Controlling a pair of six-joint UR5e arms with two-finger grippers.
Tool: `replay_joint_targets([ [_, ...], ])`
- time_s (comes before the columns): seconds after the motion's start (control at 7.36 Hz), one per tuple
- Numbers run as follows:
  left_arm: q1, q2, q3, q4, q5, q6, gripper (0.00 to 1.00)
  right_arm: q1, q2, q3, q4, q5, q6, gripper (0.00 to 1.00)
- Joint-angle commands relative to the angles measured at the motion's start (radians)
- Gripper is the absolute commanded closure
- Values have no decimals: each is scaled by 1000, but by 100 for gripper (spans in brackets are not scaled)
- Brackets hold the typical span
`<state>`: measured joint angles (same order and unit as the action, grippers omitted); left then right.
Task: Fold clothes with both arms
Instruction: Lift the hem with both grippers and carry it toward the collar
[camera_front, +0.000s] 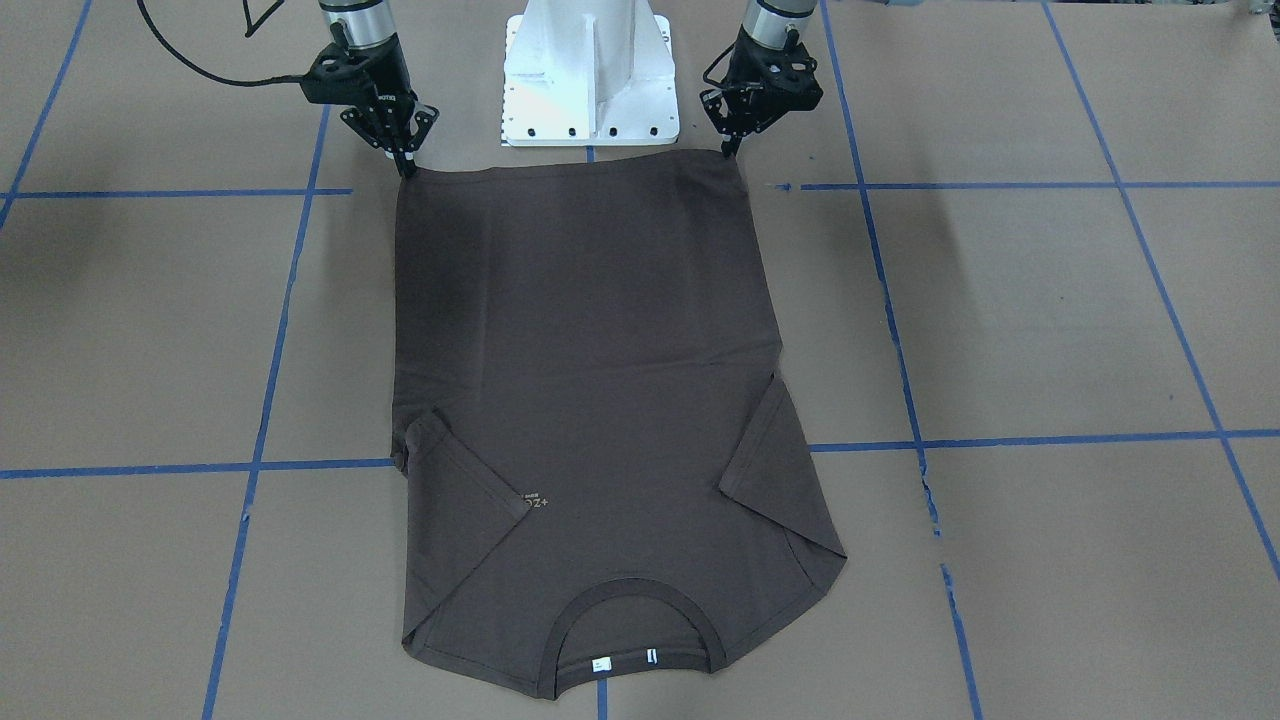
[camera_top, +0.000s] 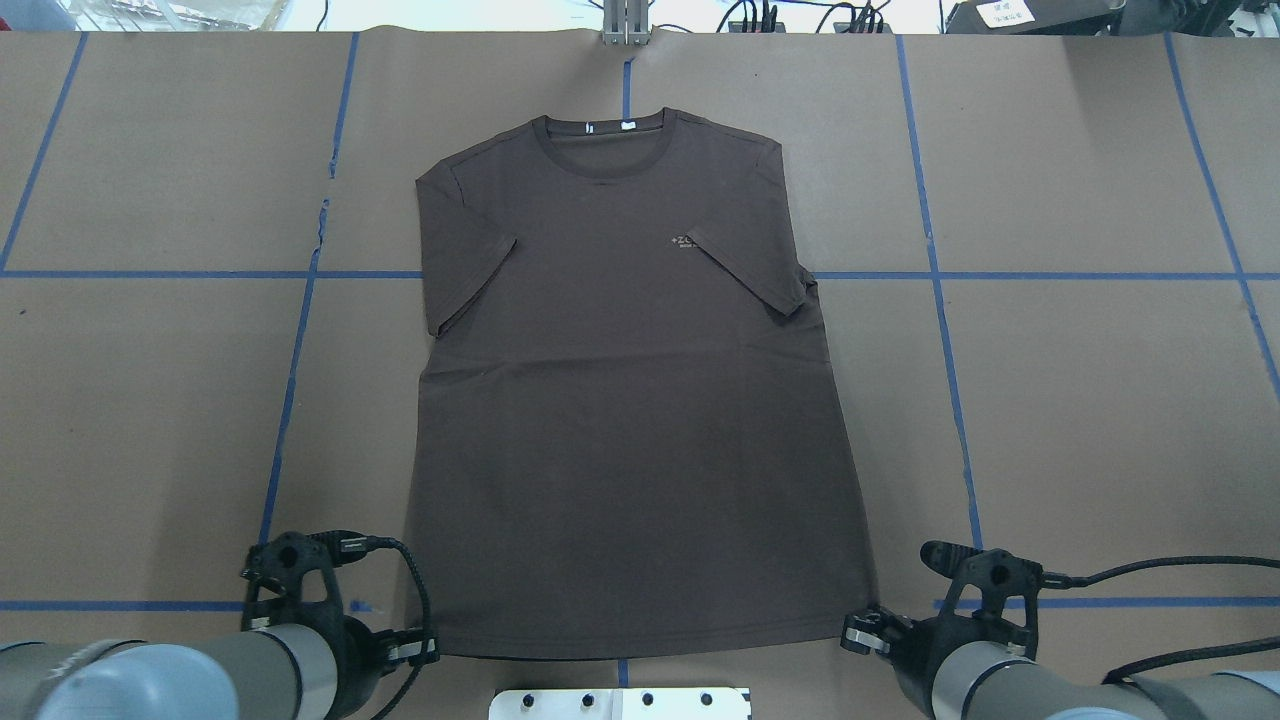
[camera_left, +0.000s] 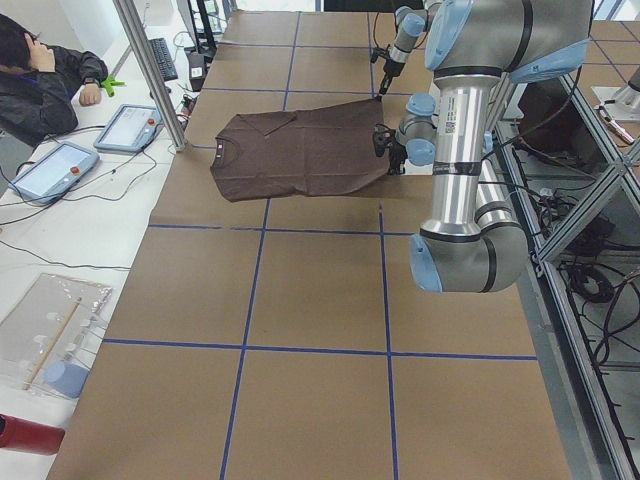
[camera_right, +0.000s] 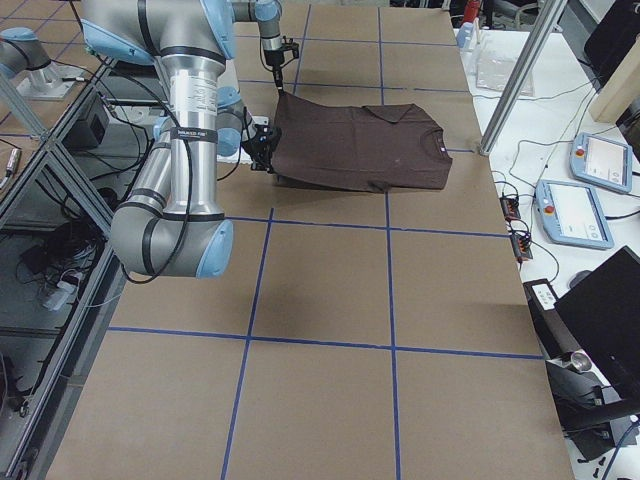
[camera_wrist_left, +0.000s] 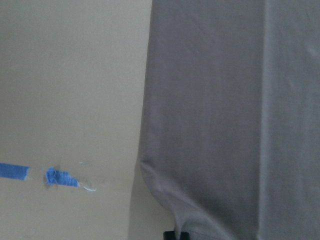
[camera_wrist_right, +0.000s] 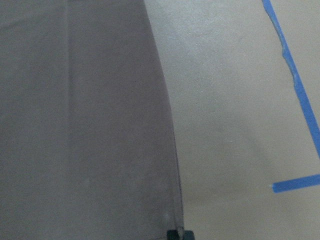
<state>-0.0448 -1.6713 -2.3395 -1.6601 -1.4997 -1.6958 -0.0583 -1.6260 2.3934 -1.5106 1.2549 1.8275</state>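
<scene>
**Ana:** Collar (camera_front: 632, 600) and white tags are sitting nearest the front camera. So the shirt (camera_front: 590, 340) is lying with its neck pointing away from the robot?

**Ben:** Yes. It is lying flat and face up along the middle of the table (camera_front: 1050, 320). Its hem is running just in front of the white base (camera_front: 590, 80).

**Ana:** How much of the folding is looking done?

**Ben:** Only the early part, I'd say. One sleeve (camera_front: 460, 490) is lying turned in over the chest and covering part of the small logo. The other sleeve (camera_front: 770, 450) is lying turned in too. The body is showing at full length, with no crosswise fold in it.

**Ana:** And what are the arms doing?

**Ben:** Each one is working a hem corner. The left gripper (camera_front: 735, 150) is pinching one corner, its fingertips pressed together on the cloth. The right gripper (camera_front: 405, 165) is pinching the opposite corner the same way. In both wrist views the fabric edge is running straight down into the dark fingertip.

**Ana:** Is the hem coming off the table?

**Ben:** Yes, at the corners. The side views are showing a rise by the corners.

**Ana:** So what is remaining?

**Ben:** I am guessing most of it. The hem is waiting to be carried over toward the collar, with both corners travelling evenly. Any further halving would come after that.
</scene>
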Motion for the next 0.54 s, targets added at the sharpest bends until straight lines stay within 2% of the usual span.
replay_joint_targets([
  [0.0,-1,-4,-266,251,-89,1,100,-18,17,314,-303,102,1,100],
  [0.14,-9,-5,-279,258,-115,13,100,10,99,335,-389,135,1,100],
  [0.41,-70,-51,-244,258,-117,95,100,116,226,293,-495,170,-16,100],
])
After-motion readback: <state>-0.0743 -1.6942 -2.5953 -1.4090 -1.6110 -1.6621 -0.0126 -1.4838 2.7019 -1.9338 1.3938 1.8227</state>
